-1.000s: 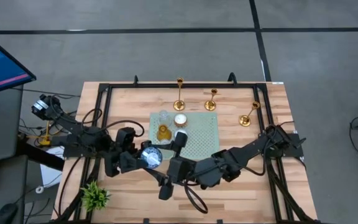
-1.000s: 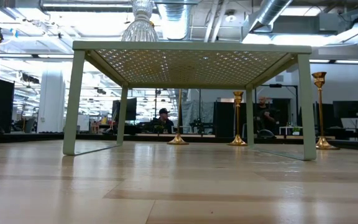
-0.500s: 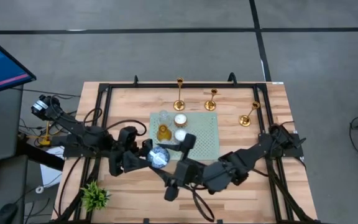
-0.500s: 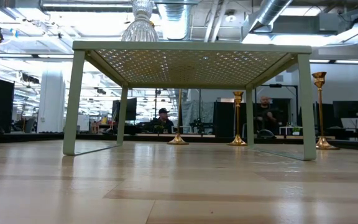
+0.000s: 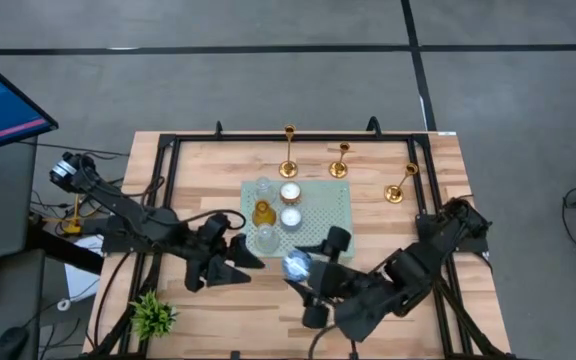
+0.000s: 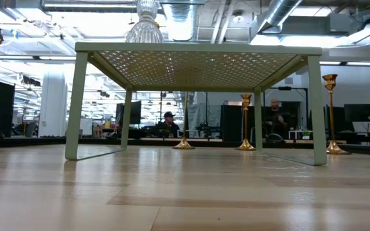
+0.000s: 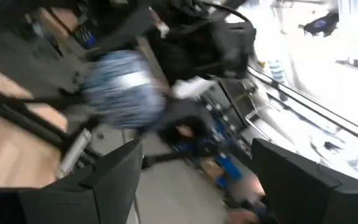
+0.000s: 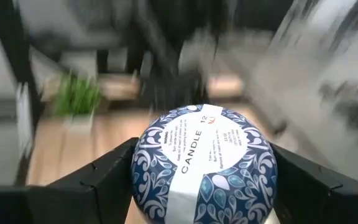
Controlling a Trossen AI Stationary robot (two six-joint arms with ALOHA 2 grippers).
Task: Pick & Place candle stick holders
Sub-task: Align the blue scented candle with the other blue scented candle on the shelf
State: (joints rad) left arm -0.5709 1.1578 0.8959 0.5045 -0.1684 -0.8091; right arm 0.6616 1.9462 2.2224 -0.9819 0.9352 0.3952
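Note:
Three gold candle stick holders point(image 5: 289, 150), point(image 5: 340, 160), point(image 5: 402, 183) stand upright on their round bases along the table's far side; the low view shows them too point(image 6: 246, 122), point(image 6: 330, 112). My right gripper point(image 5: 303, 270) is at mid-table near the front, shut on a round blue-and-white candle tin point(image 5: 296, 265). My left gripper point(image 5: 236, 262) stands open and empty to the tin's left; its wrist view shows its spread fingers point(image 7: 197, 186) with the tin point(image 7: 123, 87) farther off. My right gripper pinches the candle tin's round side wall point(image 8: 138, 168) between its two fingers, one on either side. The tin's flat labelled face point(image 8: 204, 149) is turned toward the wrist camera. The fingers come from the table's right, slanting a little downward. The tin is lifted clear of the table.
A pale green mesh stand point(image 5: 328, 222) at mid-table carries small glass cups point(image 5: 263, 212) and white tealights point(image 5: 290, 193). A small green plant point(image 5: 153, 315) sits at the near left corner. Black frame rails point(image 5: 168, 170) run along the table's sides. People sit in the room beyond point(image 6: 167, 123).
The candle tin, earlier between both grippers left of centre, has gone toward the table's right with my right gripper, which has also turned. My left gripper no longer has the tin and stays at the left, tipped a little.

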